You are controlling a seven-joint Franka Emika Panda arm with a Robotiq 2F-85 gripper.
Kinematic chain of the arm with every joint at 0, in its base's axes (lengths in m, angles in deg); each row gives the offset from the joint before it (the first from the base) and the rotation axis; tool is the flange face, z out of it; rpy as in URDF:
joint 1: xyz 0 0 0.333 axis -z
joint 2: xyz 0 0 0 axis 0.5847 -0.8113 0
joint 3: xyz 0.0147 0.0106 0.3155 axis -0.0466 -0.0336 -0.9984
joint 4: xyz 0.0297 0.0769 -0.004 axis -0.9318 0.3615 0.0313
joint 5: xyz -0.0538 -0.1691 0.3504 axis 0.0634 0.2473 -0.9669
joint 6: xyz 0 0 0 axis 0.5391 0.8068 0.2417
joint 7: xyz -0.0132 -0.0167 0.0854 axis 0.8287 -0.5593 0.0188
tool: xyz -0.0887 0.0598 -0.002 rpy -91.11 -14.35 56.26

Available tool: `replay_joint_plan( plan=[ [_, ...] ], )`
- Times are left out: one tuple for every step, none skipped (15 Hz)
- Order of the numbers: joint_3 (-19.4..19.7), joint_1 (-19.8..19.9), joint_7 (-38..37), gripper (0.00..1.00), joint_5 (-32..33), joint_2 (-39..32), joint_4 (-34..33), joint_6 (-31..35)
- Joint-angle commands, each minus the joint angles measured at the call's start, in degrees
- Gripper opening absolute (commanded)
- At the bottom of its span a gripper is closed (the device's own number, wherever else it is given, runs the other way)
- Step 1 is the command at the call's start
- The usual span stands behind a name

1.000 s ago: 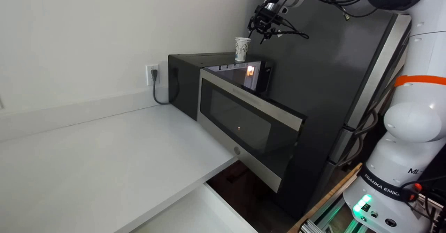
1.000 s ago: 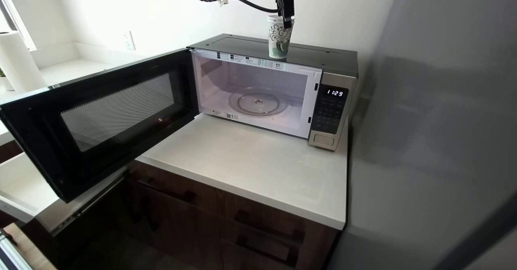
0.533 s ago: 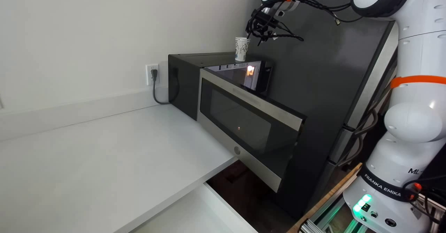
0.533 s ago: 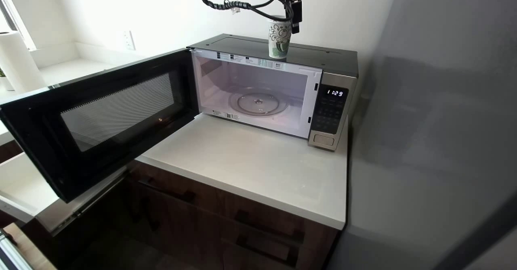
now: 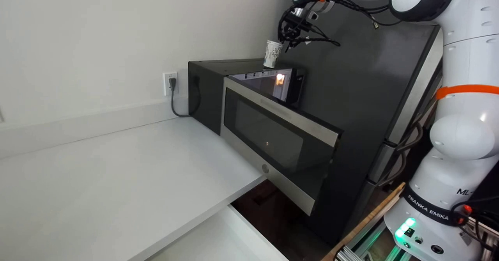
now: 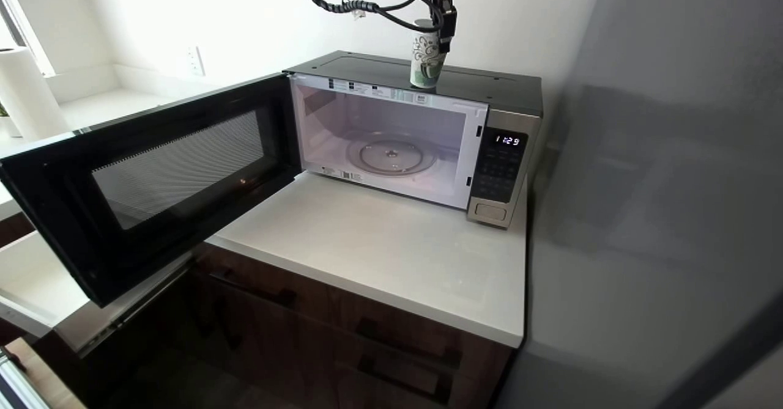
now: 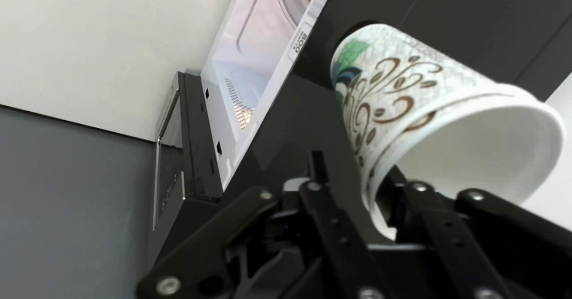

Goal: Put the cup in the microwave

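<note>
The gripper (image 7: 355,167) stands spread, 1 finger (image 7: 395,191) inside the cup (image 7: 411,80), 1 outside, the near wall between; ahead, the cup sits tilted atop the microwave (image 6: 367,70), long axis leaning mouth-first toward the gripper.

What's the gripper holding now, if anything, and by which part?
Nothing, it seems: the gripper straddles the rim of the cup, one finger inside, the other outside with a gap showing.

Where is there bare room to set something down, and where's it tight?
Bare: the countertop in front of the microwave, between its open door and the tall grey unit; also the turntable inside. Tight: the microwave's top, around the tilted cup and gripper.
</note>
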Motion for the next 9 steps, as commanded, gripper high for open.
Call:
replay_joint_plan(
  plan=[
    [0.99,0.17,0.19,0.01,-2.15,0.86,0.34,-2.31],
    [1.38,0.11,-0.08,0.00,-1.82,1.49,1.04,-2.05],
    [0.95,0.54,-0.33,0.00,-1.17,2.49,2.31,-1.53],
    [1.19,0.44,-0.24,0.00,-0.83,3.43,3.34,-0.90],
    [1.24,0.33,-0.03,0.01,-0.49,5.55,5.55,-0.41],
    [1.16,0.30,0.74,0.01,-0.57,7.59,7.79,0.02],
    [1.17,0.16,1.02,0.01,-0.40,9.62,10.00,0.01],
    [1.29,-0.14,0.90,0.01,0.31,12.37,13.27,-0.32],
    [1.47,-0.44,0.43,0.01,1.39,14.90,16.30,-0.27]
  ],
)
